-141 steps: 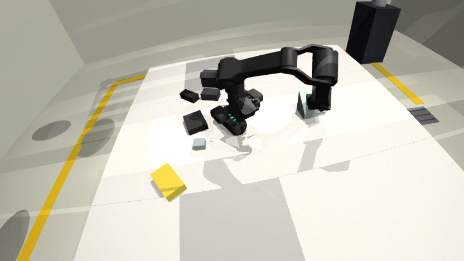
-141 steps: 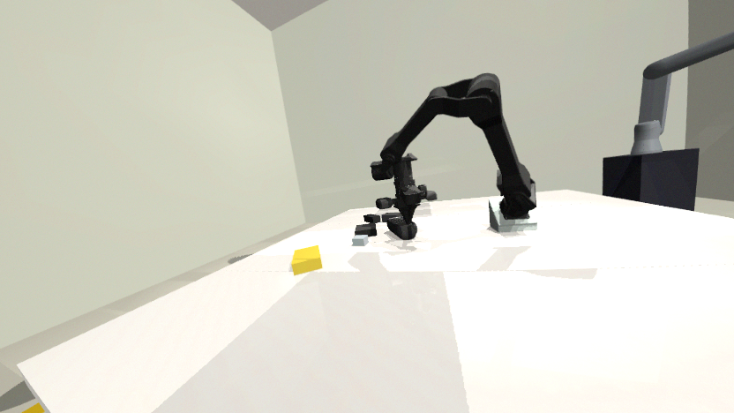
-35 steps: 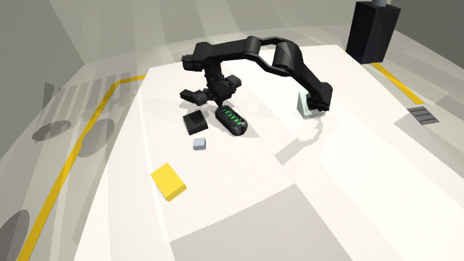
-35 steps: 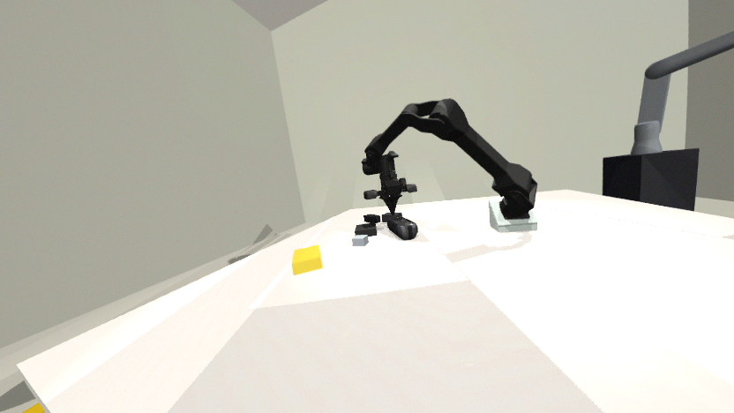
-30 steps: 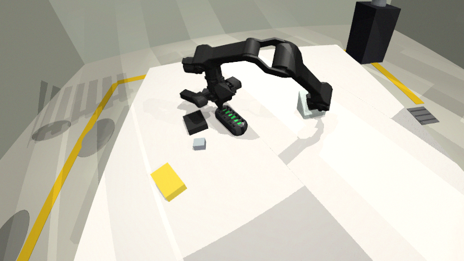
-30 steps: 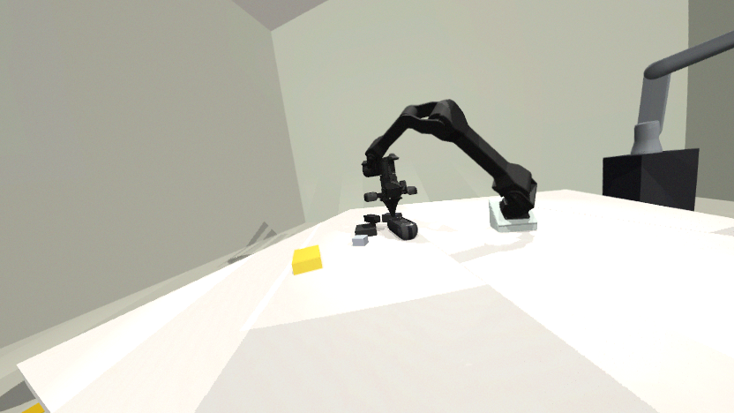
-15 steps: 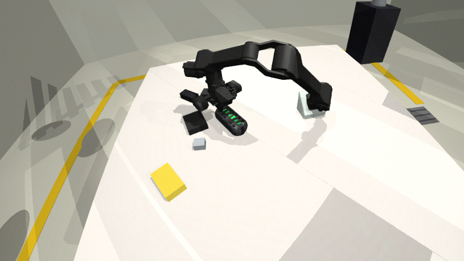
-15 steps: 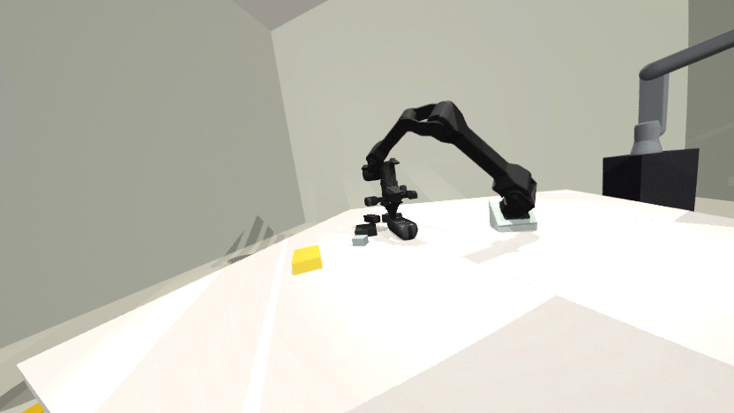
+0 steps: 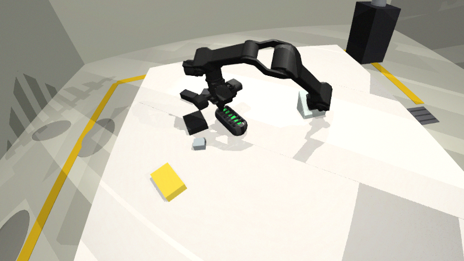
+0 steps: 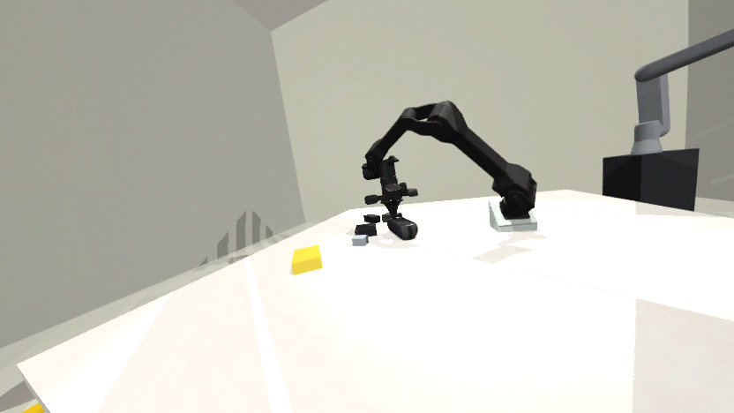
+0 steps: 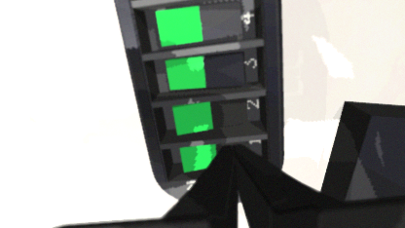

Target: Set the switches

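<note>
"Jaws [image 9: 222, 107] [image 10: 393, 214]?"

"Closed, nothing between them. Tips together, pointing down at the switch 1 end of the controller unit [image 9: 227, 125] [image 10: 403, 229] [image 11: 276, 97]. Contact with the rocker: can't tell."

"Unit's position?"

"On the table [image 9: 259, 194] [image 10: 436, 318], switches up, label hidden. Taking the unit as landmark, top view: black block [image 9: 195, 122] [image 10: 365, 229] [image 11: 377, 156] just left of it, small grey block [image 9: 199, 143] [image 10: 360, 239] below-left, yellow block [image 9: 168, 181] [image 10: 306, 259] farther out the same way."

"Switches?"

"Wrist view gives 1 to 4, green ends toward the ON lettering's side. Number 1 partly behind the tips. Which ends are down, I wouldn't swear to."

"Risks?"

"Looks like a press on switch 1. Tips landing off-centre could catch the divider or end wall and skid the unit. Too hard a push near that rounded end might tip it. Sideways drift could flip switch 2. And if the pattern was misread, a clean press still sets it wrong."

"Black block?"

"Near enough to be knocked if the wrist swings that way."
</note>
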You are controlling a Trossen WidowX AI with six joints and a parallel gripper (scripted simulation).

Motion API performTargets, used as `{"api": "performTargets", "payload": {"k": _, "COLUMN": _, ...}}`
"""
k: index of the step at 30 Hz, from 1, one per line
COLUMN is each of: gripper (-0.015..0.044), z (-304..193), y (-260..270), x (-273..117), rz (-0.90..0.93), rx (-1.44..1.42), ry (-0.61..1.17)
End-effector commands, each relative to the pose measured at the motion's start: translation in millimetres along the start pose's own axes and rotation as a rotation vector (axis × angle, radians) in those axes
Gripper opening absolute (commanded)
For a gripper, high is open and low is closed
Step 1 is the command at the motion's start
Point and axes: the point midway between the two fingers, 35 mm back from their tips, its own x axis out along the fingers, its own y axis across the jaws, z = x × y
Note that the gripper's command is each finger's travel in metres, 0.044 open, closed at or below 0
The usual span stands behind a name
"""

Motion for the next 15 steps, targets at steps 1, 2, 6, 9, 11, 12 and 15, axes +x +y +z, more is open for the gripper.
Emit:
{"api": "performTargets", "payload": {"k": 1, "gripper": 0.0, "z": -3.0, "y": 0.1, "x": -31.6, "rz": -0.012, "rx": 0.0, "ry": 0.014}}
{"api": "performTargets", "payload": {"k": 2, "gripper": 0.0, "z": -2.9, "y": 0.3, "x": -34.0, "rz": -0.012, "rx": 0.0, "ry": 0.014}}
{"api": "performTargets", "payload": {"k": 6, "gripper": 0.0, "z": -2.1, "y": 0.4, "x": -34.1, "rz": -0.012, "rx": 0.0, "ry": 0.014}}
{"api": "performTargets", "payload": {"k": 9, "gripper": 0.0, "z": 10.1, "y": 2.6, "x": -35.2, "rz": -0.01, "rx": 0.006, "ry": 0.013}}
{"api": "performTargets", "payload": {"k": 11, "gripper": 0.0, "z": 25.9, "y": 6.1, "x": -36.1, "rz": -0.009, "rx": 0.012, "ry": 0.013}}
{"api": "performTargets", "payload": {"k": 12, "gripper": 0.0, "z": 33.3, "y": 7.8, "x": -36.4, "rz": -0.009, "rx": 0.011, "ry": 0.012}}
{"api": "performTargets", "payload": {"k": 15, "gripper": 0.0, "z": 45.9, "y": 10.7, "x": -36.7, "rz": -0.011, "rx": 0.002, "ry": 0.011}}
